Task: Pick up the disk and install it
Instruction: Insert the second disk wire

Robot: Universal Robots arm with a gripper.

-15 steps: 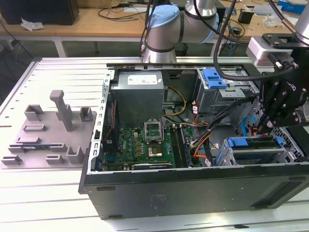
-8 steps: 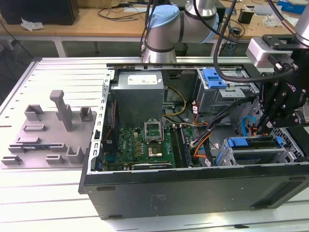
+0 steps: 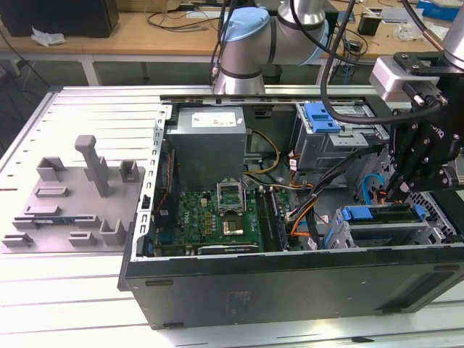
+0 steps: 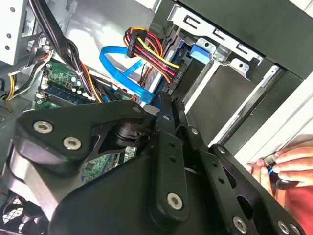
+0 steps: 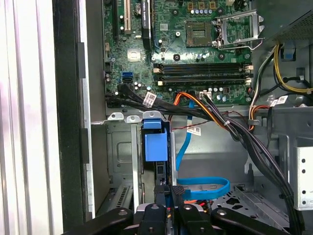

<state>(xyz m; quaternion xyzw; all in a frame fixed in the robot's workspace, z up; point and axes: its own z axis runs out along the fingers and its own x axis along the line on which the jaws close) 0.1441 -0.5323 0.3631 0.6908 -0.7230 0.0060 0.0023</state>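
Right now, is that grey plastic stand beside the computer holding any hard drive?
No. In the exterior view the grey slotted fixture on the table shows only a thin board in its slots, with no drive standing in them.

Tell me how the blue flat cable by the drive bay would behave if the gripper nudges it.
The blue flat cable is probably floppy: it lies in a loose curved loop near the gripper, so it should bend aside rather than resist. It looks thin and light. Being a ribbon held in a curve, it may spring back instead of staying where it is pushed.
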